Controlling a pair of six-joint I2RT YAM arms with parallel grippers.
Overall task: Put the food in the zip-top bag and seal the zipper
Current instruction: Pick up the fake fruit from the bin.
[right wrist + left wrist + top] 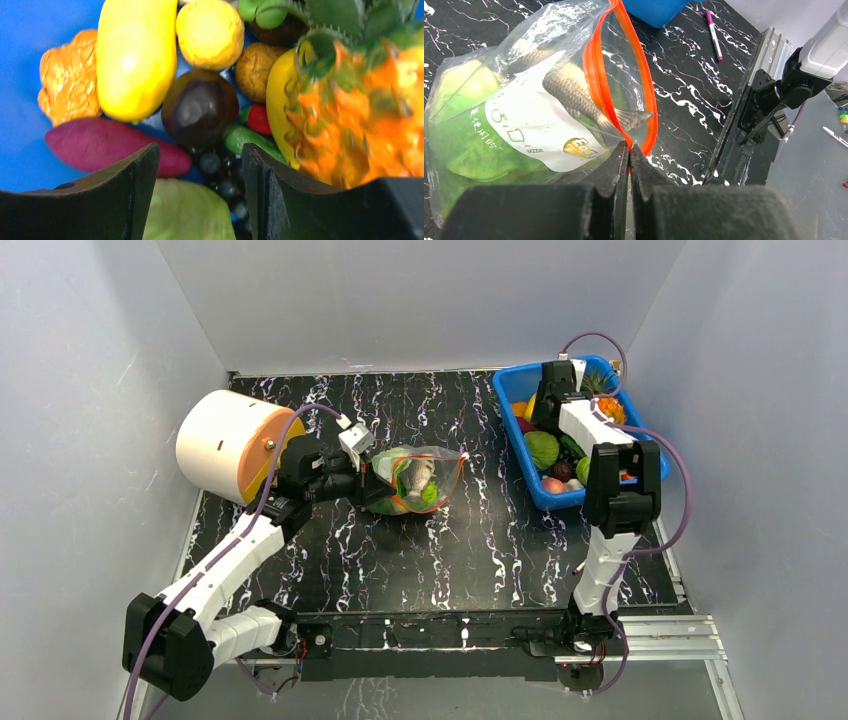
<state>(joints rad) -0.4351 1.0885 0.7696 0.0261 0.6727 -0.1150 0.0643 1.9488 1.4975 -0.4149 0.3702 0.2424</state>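
The clear zip-top bag [415,480] lies mid-table with its mouth open; it also shows in the left wrist view [524,110]. It holds a green cabbage-like leaf [469,145] and a brownish fish-like piece [574,97]. My left gripper [629,147] is shut on the red-orange zipper strip [596,75] at the bag's near corner. My right gripper [200,165] is open, low over the blue bin [525,455] of toy food. Below its jaws lie dark grapes [220,175], a pale green piece [187,212], a purple sweet potato [100,145] and a dark round fruit [200,105].
A big white-and-orange cylinder [228,445] lies at the left rear, close to my left arm. The bin also holds a yellow piece [135,55], an orange pineapple [360,110] and other fruits. A pink marker [714,35] lies on the table. Grey walls enclose the table.
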